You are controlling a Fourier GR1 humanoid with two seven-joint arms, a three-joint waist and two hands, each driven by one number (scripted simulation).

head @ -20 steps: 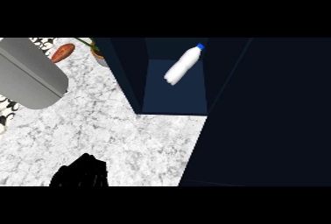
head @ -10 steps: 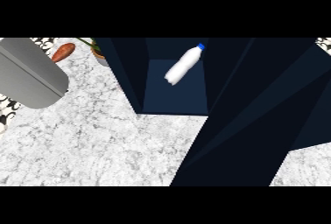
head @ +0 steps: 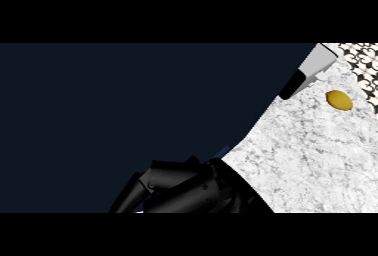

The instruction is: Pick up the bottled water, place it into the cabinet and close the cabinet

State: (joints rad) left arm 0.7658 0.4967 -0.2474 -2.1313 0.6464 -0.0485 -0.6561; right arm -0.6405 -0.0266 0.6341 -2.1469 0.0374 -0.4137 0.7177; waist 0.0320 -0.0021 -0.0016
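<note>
Item: cabinet door (head: 133, 110). We record a flat dark navy panel that fills most of the head view and carries no handle, label or marking that we can see. We judge it is swung across the cabinet's opening as the closing step of the task. Whether it is fully shut we cannot tell.

Item: bottled water. It is not visible anywhere in the view. We take it to be inside the cabinet, behind the panel, but nothing here confirms that.

Item: right hand (head: 196, 190). We see a black mass at the lower edge, lying over the door's slanted border where the door meets the counter. We judge it to be the right hand and placed there to push the door. We cannot tell whether it is released, clenched or grasping. The left hand is not in view.

Item: marble counter (head: 310, 160). White and grey veined, it is exposed at the right.

Item: yellow oval fruit (head: 339, 100). It lies on the counter, well apart from the hand.

Item: white-and-black object (head: 306, 75). It sits near the door's upper edge and we cannot identify it.

Writing and brands: none is legible.
</note>
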